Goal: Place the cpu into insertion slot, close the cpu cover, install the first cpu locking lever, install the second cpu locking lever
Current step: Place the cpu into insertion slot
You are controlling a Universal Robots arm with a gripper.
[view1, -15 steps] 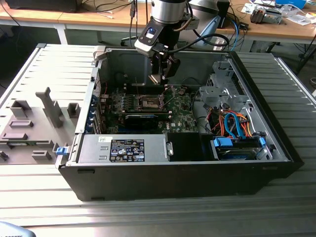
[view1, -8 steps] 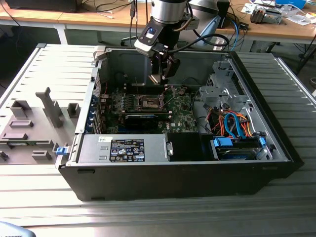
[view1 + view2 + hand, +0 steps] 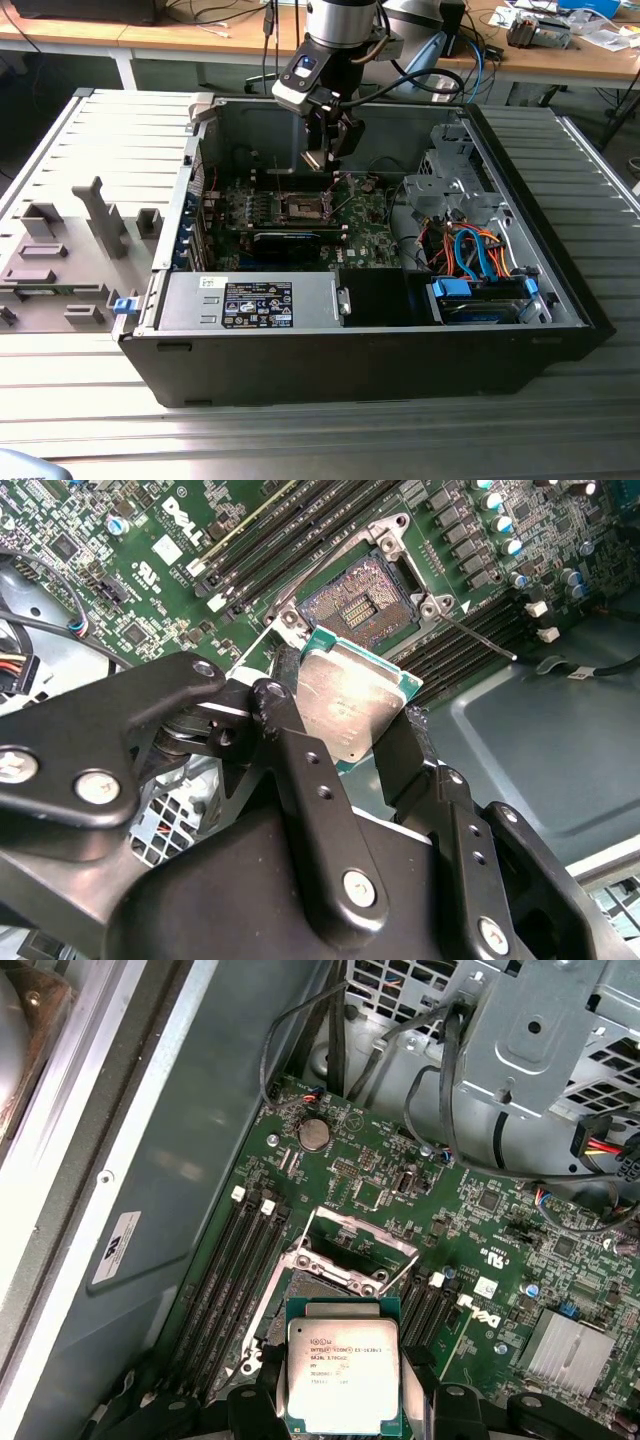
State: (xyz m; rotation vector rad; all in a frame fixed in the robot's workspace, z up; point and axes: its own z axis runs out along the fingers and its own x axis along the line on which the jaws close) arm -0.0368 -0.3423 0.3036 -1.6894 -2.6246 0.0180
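My gripper (image 3: 322,152) hangs inside the open computer case, above the green board. It is shut on the cpu (image 3: 350,695), a flat silver-topped chip with a green edge, held by two opposite sides between the black fingers (image 3: 290,745). In the first wrist view the cpu (image 3: 343,1375) hovers over the insertion slot (image 3: 300,1288) and hides most of it. In the second wrist view the insertion slot (image 3: 360,605) lies open with its pin field bare. The cpu cover (image 3: 355,1248) stands swung up at the slot's far side. A thin locking lever (image 3: 478,638) sticks out, unlatched.
Long black memory slots (image 3: 300,530) flank the socket. The case's grey side wall (image 3: 190,1160) rises close by. A drive cage with orange and blue cables (image 3: 470,250) sits at the exterior view's right, a power supply (image 3: 250,300) in front. A grey fixture tray (image 3: 70,250) lies outside.
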